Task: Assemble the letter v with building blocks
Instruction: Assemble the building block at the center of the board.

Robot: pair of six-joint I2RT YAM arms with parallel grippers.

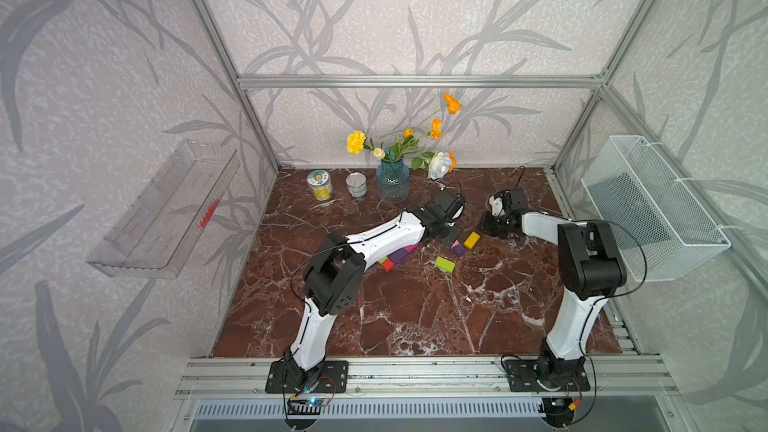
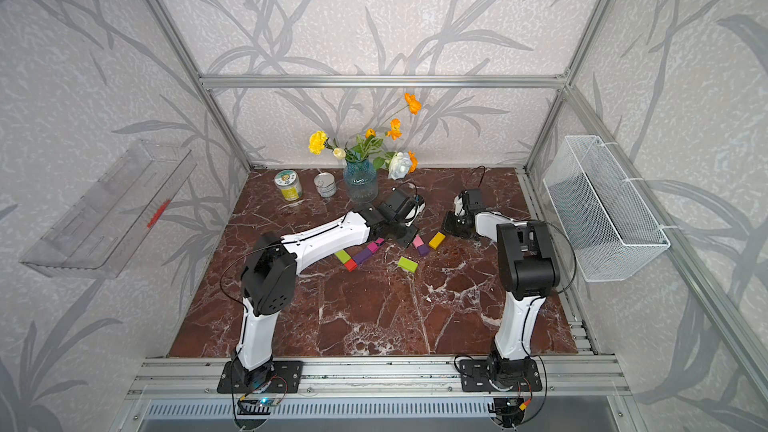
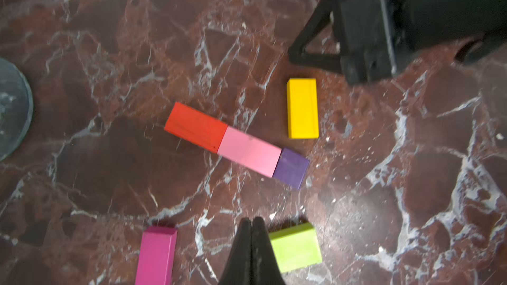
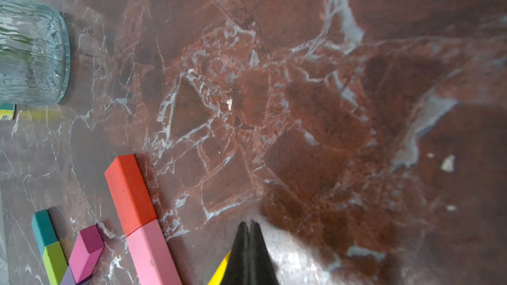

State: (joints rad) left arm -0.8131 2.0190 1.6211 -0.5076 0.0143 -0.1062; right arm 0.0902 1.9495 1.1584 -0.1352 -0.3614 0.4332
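When you look down into the cell, you see a red-brown marble-patterned tabletop (image 1: 374,317) enclosed by an aluminium profile frame (image 1: 415,81) and by walls in grey leaf-patterned wallpaper (image 1: 415,14). Take the ribbed blue glass vase (image 1: 392,180), which holds orange, yellow and white flowers, as your reference. It stands at the rear of the tabletop. Just beside the vase, on the left arm's side, stand a yellow-labelled can (image 1: 320,185) and a plain silver can (image 1: 356,184). A clear plastic wall tray (image 1: 162,209) hangs on the wall on that side, and a white wire-mesh basket (image 1: 652,209) hangs on the opposite wall.

The building blocks lie flat on the tabletop in front of the vase, toward the arm bases. A red rectangular bar (image 3: 196,127), a pink rectangular bar (image 3: 249,156) and a small purple cube (image 3: 291,168) touch end to end in one straight line. A yellow rectangular bar (image 3: 302,108) lies near that line but apart from it. A lime green bar (image 2: 342,256), a small red cube (image 2: 350,265), a purple bar (image 2: 362,255) and a magenta bar (image 2: 376,245) lie grouped close together, partly under the left forearm. A loose lime green block (image 2: 407,264) lies apart, farther from the vase.

The left gripper (image 3: 251,223) has its fingertips pressed together and holds nothing. The right gripper (image 4: 249,224) is likewise closed and empty.
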